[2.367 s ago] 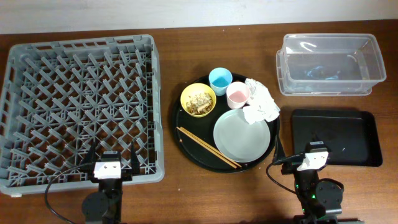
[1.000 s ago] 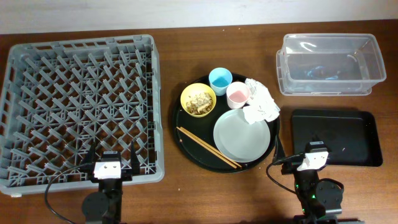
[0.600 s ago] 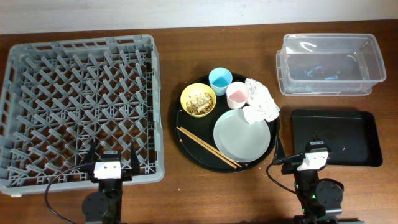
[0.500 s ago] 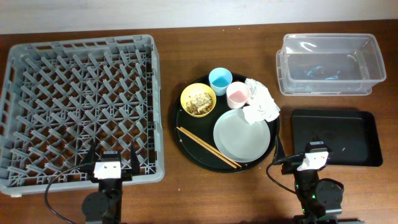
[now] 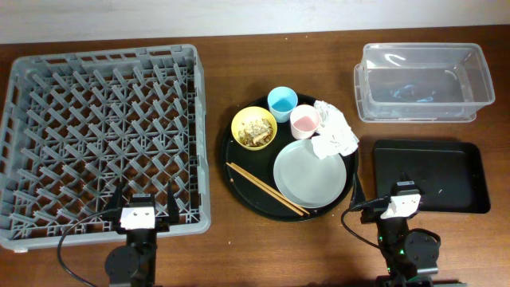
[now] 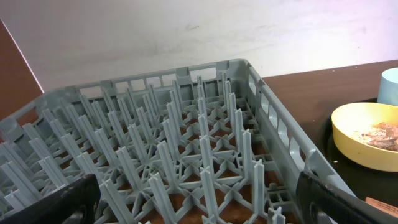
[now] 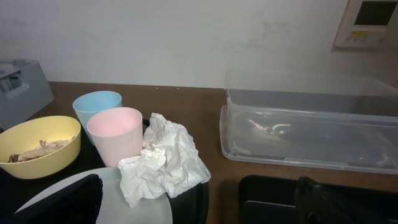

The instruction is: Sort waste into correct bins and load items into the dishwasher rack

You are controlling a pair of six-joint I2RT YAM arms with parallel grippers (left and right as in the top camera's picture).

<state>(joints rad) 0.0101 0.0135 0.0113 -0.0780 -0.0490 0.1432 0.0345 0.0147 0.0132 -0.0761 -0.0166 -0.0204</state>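
1. Overhead: nothing is sorted yet. The dishwasher rack sits left on the desk. The round tray carries the blue cup, pink cup, yellow bowl with scraps, plate and chopsticks. The clear tub and black tray sit right.
2. Left wrist: the left end effector is spread wide and empty, at the rack's near edge.
3. Right wrist: the right end effector is wide open and empty. It faces the napkin, which touches the pink cup. Best to pinch the napkin's top crumple and lift straight up, so the cup doesn't tip.

Rack left, round tray centre (2 cups, bowl aboard), tub behind shallow tray right
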